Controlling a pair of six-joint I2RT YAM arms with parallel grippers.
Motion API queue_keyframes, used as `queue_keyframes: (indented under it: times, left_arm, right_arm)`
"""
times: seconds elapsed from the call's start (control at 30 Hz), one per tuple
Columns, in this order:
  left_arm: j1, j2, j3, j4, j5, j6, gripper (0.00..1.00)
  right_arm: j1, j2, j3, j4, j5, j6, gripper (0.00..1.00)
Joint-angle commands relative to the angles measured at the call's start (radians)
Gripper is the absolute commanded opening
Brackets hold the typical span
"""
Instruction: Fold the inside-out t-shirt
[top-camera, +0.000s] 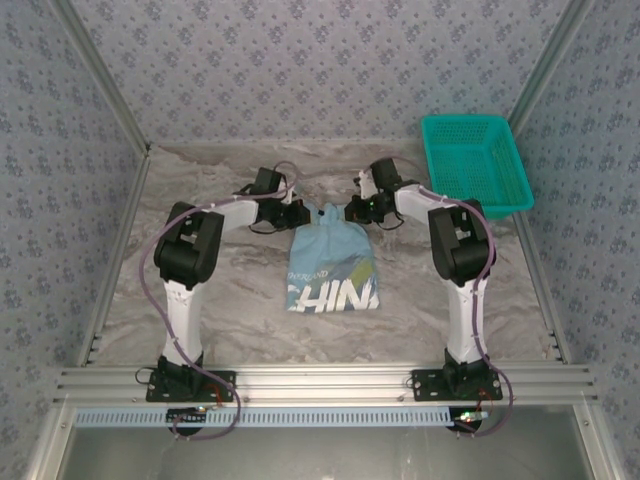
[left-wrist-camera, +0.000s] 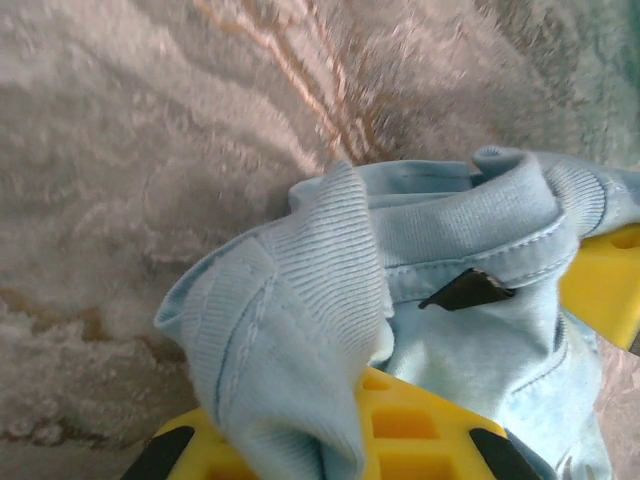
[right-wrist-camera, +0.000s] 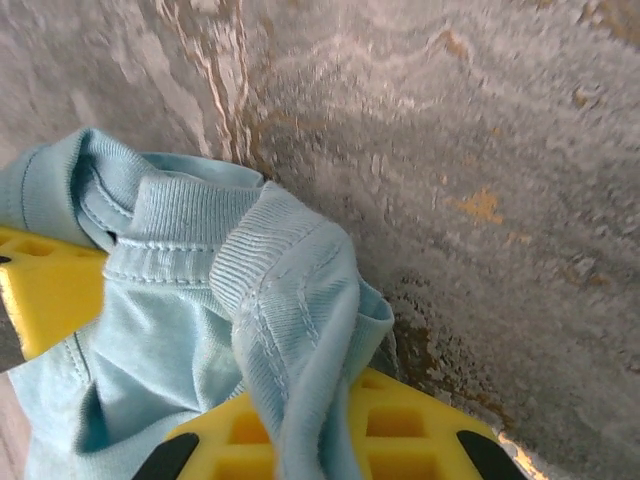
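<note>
Scene: a light blue t-shirt (top-camera: 332, 262) lies on a marbled table (top-camera: 240, 300), between two white-and-black arms that reach in from the near edge.
T-shirt: bunched into a narrow, sack-like shape at the middle of the table, its collar end at the far side and pulled tight, its wider end nearer the arm bases.
Lettering (top-camera: 330, 293): white print runs across the near end of the shirt, facing up.
Left gripper (top-camera: 297, 213): at the far left corner of the shirt, closed on the cloth beside the collar.
Left wrist view: ribbed collar cloth (left-wrist-camera: 300, 300) folds between the yellow fingers (left-wrist-camera: 410, 425) at the bottom, with the right gripper (left-wrist-camera: 612, 280) at the right edge; a small dark tab (left-wrist-camera: 465, 290) sits on the collar seam.
Right gripper (top-camera: 352, 211): at the far right corner of the shirt, clamped on the cloth just across from the left one, the two close together.
Right wrist view: a ribbed fold of the shirt (right-wrist-camera: 190, 320) drapes between the lower yellow fingers (right-wrist-camera: 400, 420); the left gripper (right-wrist-camera: 50, 290) shows at the left, half under cloth.
Basket (top-camera: 474, 160): teal mesh, at the far right corner of the table, well apart from the shirt.
Surroundings: patterned blue-grey walls (top-camera: 300, 60) close in the table on three sides.
</note>
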Motion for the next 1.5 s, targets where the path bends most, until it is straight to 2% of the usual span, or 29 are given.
queue_keyframes:
  times: [0.0,0.3,0.43,0.53,0.67,0.87,0.97,1.1,1.3,1.47]
  left_arm:
    - [0.043,-0.093,0.066,0.07,0.033,-0.002,0.0]
    - [0.104,-0.231,0.304,0.023,0.035,0.043,0.0]
    - [0.103,-0.307,0.297,-0.014,0.036,0.08,0.0]
    - [0.099,-0.386,0.158,0.035,0.032,0.074,0.0]
    - [0.065,-0.501,-0.137,0.156,0.03,0.044,0.0]
    - [-0.081,-0.66,-0.558,0.24,-0.045,0.014,0.0]
    - [-0.151,-0.729,-0.666,0.261,-0.107,-0.009,0.0]
    - [-0.171,-0.718,-0.666,0.273,-0.16,-0.009,0.0]
    - [-0.141,-0.581,-0.57,0.253,-0.194,0.037,0.0]
    - [-0.091,-0.477,-0.486,0.259,-0.175,0.04,0.01]
  right_arm:
    - [-0.03,-0.09,0.06,0.088,-0.058,0.049,0.01]
    - [-0.056,-0.208,0.272,0.153,-0.082,0.088,0.0]
    - [-0.05,-0.275,0.271,0.17,-0.096,0.086,0.0]
    - [-0.033,-0.34,0.164,0.191,-0.1,0.073,0.0]
    - [0.002,-0.458,-0.081,0.225,-0.087,0.063,0.0]
    - [0.089,-0.681,-0.486,0.19,-0.014,0.034,0.01]
    - [0.123,-0.751,-0.586,0.142,0.041,0.032,0.01]
    - [0.115,-0.713,-0.586,0.136,0.05,0.042,0.01]
    - [0.103,-0.525,-0.414,0.077,0.065,-0.038,0.04]
    - [0.079,-0.377,-0.277,0.044,0.077,-0.067,0.04]
